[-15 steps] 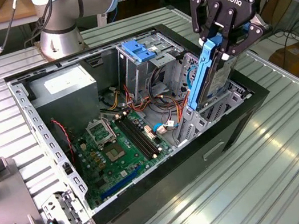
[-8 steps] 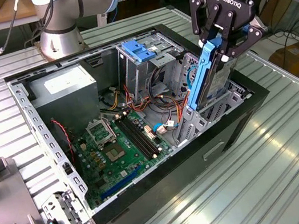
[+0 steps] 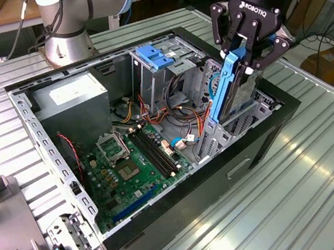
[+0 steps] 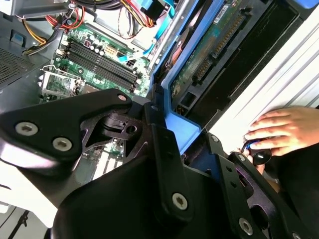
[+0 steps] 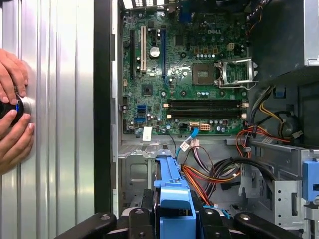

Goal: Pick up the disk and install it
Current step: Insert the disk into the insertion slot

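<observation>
Nearest in the exterior view, a loose metal bracket (image 3: pixel 72 248) lay on the ribbed metal table (image 3: pixel 308 191) at about seven o'clock from the open computer case (image 3: pixel 188 207), probably set aside to free the interior. The case lay on its side with the panel off, so the motherboard (image 3: pixel 128 164) faced upward and the bays could be reached from above.

At about two o'clock from the motherboard, the gripper (image 3: pixel 244 61) was clamped on the disk (image 3: pixel 226 95), its fingers pinching the upper end. The disk hung edge-on and tilted, blue rail leading, with its lower end at the mouth of the drive bay (image 3: pixel 247 122). That slant seemed chosen to line the rails up with the bay's guides. In the second wrist view the disk's circuit-board face (image 4: pixel 214 47) showed beside its blue rail (image 4: pixel 175 119). Whether it had seated could not be told.

Orange and red cables (image 3: pixel 186 118) ran just beside the bay, close enough to snag.

Farther back, at about eleven o'clock, sat the grey power supply (image 3: pixel 78 95). At about twelve stood the cage with its blue latch (image 3: pixel 155 56). Beyond the case rose the arm's base (image 3: pixel 66 32).

In the first wrist view a person's hands (image 5: pixel 12 74) cupped a round controller (image 5: pixel 20 107) on the table, presumably steering.
</observation>
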### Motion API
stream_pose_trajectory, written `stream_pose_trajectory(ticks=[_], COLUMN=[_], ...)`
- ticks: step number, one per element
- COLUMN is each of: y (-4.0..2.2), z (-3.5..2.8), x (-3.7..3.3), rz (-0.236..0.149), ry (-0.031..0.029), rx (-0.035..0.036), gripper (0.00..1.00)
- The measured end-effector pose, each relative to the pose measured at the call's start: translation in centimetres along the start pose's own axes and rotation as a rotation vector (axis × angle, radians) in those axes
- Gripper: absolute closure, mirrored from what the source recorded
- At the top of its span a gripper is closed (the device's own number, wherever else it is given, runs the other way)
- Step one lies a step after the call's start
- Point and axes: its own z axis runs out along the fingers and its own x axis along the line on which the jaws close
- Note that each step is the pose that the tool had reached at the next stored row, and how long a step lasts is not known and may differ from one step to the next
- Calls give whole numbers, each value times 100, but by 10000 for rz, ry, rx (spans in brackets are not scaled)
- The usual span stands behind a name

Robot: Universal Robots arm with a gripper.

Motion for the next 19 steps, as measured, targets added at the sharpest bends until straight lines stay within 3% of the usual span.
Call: stream_pose_trajectory(ticks=[4,19], y=[-1,-9], z=[53,396], x=[-1,-7], rz=[0,0], ry=[2,1], rx=[0,0], gripper=[63,63])
